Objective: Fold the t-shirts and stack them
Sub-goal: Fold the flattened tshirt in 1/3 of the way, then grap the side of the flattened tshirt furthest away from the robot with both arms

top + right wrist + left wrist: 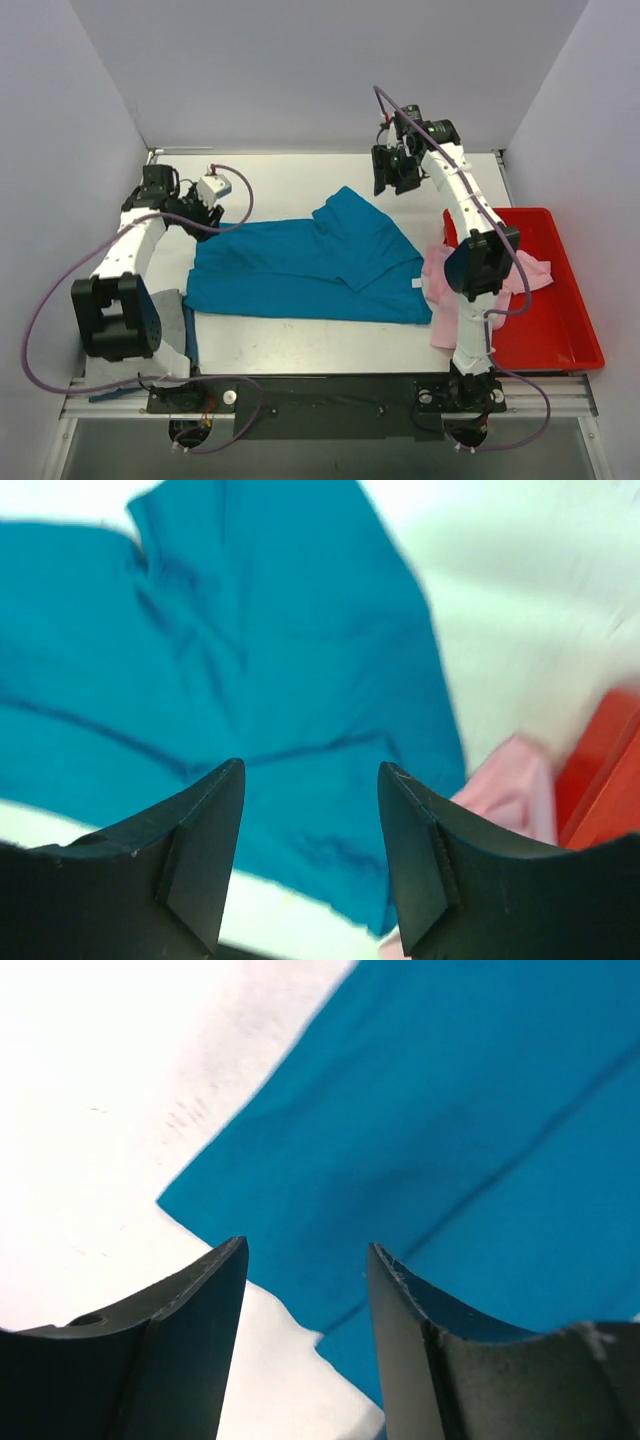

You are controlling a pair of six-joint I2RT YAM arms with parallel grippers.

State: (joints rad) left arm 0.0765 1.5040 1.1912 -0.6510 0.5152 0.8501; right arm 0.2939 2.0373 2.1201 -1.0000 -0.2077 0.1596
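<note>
Teal shirt lies spread across the middle of the frame on the white table, one part folded over at its upper right. Pink shirt is bunched at its right edge and drapes into the red tray at right. Grey shirt sits lower left, partly under the left arm. Left gripper, upper left, hovers at the teal shirt's corner, fingers apart. Right gripper, upper centre-right, is raised, fingers apart, holding nothing.
</note>
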